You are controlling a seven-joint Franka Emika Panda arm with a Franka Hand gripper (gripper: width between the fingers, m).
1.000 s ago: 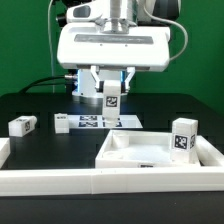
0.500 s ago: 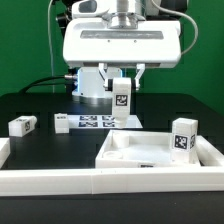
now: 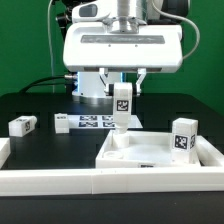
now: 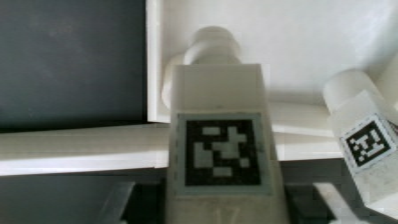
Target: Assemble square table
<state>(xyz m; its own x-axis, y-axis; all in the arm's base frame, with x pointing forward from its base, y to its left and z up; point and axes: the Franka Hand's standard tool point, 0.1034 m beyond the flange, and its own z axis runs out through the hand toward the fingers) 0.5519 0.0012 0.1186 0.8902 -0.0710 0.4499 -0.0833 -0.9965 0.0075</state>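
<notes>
Hanging upright in the gripper (image 3: 121,90), the carried leg (image 3: 121,106) sits over the far corner of the tabletop (image 3: 135,151) on the exterior view's left. Its tag faces the camera and its lower end is inside the rim there; neither view shows whether it already touches the slab. The gripper's two fingers are closed on the upper part of this leg, one on each side. Over the last second the leg has travelled toward the exterior view's right at about the same height, so it has gone from a spot off to one side to standing over the corner it seems meant for. In the wrist view, looking along the leg, its narrower rounded end points over the tabletop's open inner face, away from the angle of the raised rim. The tabletop lies underside up on the desk (image 3: 40,105), just behind the border wall (image 3: 50,182). A standing leg (image 3: 182,137) is upright at the corner on the exterior view's right, apparently already fitted. Two more are not yet used. A loose leg (image 3: 22,125) lies on its side well off to the exterior view's left, and a smaller-looking piece, probably the fourth leg (image 3: 61,122), lies just beside the marker board (image 3: 97,122). By my reading, the carrying is done and the work is now at the seating step: the end must find its hole in the corner and be turned home. A slight tilt or offset could make it catch on the rim.
</notes>
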